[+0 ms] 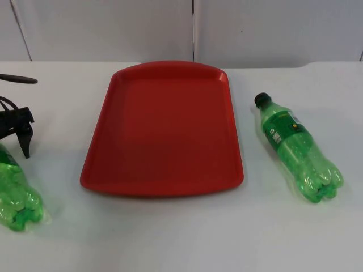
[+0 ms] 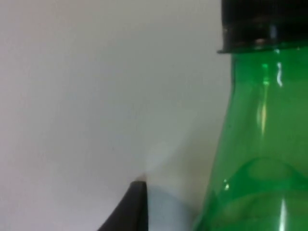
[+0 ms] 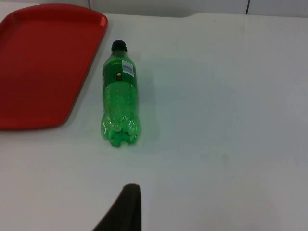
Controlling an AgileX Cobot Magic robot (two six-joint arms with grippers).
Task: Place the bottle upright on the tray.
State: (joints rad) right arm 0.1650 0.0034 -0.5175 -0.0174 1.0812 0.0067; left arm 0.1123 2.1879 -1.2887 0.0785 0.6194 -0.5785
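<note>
Leftward, left hand (image 1: 25,141) over bottle (image 1: 17,195), tray (image 1: 164,184) apart.

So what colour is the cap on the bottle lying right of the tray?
Black, on the green bottle beside the red tray; the top view shows it best.

Place: looked like a robot lab test bench
Evidence: bare white desk (image 1: 170,238) ended at a plain grey partition wall (image 1: 113,28); staged red tray (image 1: 164,130), green bottles (image 1: 298,148)
</note>
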